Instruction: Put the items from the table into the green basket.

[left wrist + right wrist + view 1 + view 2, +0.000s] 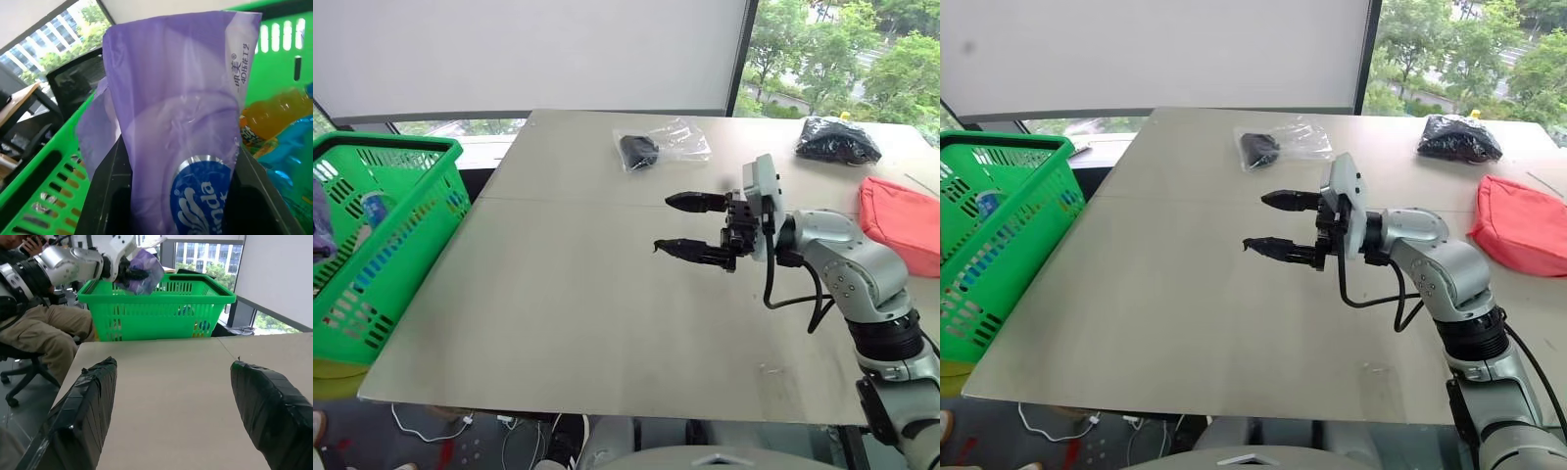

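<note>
The green basket (382,230) stands off the table's (568,304) left edge. My left gripper (131,273) is shut on the purple tissue pack (176,127) and holds it above the basket's open top. A white and blue item (374,208) lies inside the basket. My right gripper (662,224) hovers open over the middle of the table, pointing left, with nothing between its fingers. At the far side of the table lie the clear bag with a black object (651,147) and the black crinkly bundle (837,140). The red fabric pouch (901,223) lies at the right edge.
A bottle of orange drink and a blue pack (274,127) rest in the basket. A person (34,328) sits on an office chair beside the basket. A window and a white blind rise behind the table's far edge.
</note>
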You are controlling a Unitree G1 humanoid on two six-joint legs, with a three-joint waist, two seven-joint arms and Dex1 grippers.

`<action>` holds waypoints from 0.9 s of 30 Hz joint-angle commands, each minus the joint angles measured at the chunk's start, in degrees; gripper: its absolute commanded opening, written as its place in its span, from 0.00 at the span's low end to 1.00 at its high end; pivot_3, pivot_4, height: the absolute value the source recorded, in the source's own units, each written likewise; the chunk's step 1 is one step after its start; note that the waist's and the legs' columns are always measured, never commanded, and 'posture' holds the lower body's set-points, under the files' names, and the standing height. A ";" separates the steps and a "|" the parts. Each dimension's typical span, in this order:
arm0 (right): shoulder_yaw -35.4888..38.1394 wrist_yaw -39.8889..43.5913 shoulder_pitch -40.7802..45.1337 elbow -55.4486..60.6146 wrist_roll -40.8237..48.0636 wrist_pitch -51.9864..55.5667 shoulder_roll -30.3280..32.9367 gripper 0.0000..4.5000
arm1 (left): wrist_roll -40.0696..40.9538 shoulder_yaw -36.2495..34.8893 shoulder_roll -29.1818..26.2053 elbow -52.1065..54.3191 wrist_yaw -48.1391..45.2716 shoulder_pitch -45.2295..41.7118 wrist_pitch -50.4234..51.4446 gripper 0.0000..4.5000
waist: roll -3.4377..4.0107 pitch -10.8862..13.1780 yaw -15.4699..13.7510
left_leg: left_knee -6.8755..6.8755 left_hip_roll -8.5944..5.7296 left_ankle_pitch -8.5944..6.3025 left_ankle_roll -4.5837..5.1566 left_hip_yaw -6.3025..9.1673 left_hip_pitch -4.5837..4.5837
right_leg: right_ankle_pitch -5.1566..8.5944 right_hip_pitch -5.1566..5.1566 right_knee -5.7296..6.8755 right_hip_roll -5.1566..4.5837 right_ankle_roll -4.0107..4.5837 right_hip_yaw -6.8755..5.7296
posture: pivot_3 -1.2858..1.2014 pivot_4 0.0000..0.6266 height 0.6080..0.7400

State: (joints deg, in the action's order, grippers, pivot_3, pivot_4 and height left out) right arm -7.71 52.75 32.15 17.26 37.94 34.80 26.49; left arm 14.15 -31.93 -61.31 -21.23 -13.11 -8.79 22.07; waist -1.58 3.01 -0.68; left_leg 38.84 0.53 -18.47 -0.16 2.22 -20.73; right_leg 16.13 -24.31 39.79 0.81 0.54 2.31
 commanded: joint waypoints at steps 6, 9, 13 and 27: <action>3.98 -1.85 0.46 2.46 2.70 -0.50 -0.95 0.86 | -4.45 0.89 1.96 -2.88 0.80 -4.23 -9.31 0.98 | -0.09 -0.13 0.14 | 0.00 0.00 0.00 0.00 -0.06 -0.06 | -0.01 -0.10 0.06 0.00 0.00 0.01 | 0.52 0.00 1.00; 4.04 -1.76 -0.16 2.08 2.17 -1.29 -1.13 0.86 | -5.51 0.75 3.55 -1.58 1.60 -4.43 -11.67 0.98 | -0.18 -0.21 0.28 | 0.00 0.00 0.00 0.01 -0.09 -0.05 | -0.01 -0.10 0.07 0.00 0.00 0.02 | 0.52 0.00 1.00; 5.37 -1.61 -3.13 0.27 1.11 -2.41 0.10 0.86 | 2.67 -1.28 9.45 10.12 -3.91 -4.86 -12.04 0.98 | -0.27 -0.66 0.05 | 0.01 0.00 -0.01 0.02 -0.09 -0.06 | -0.02 -0.10 0.09 -0.01 0.00 0.01 | 0.53 0.00 1.00; 12.22 -5.81 -26.51 -8.16 -14.66 -16.30 8.64 0.86 | 13.66 22.12 29.27 52.60 -10.39 19.51 4.00 0.98 | 0.34 -1.54 -0.25 | 0.21 0.05 -0.23 0.41 -0.22 0.24 | -0.03 0.28 0.14 0.09 -0.02 0.11 | 0.53 0.00 1.00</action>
State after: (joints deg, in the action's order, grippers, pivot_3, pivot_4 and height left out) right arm 2.62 46.96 5.53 8.23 24.06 21.32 34.67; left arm 29.74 -10.65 -31.94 28.98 -23.62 11.46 27.83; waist -1.25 1.47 -0.93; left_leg 39.05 0.58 -18.69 0.25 2.00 -20.23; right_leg 16.10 -23.74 39.93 0.92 0.52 2.42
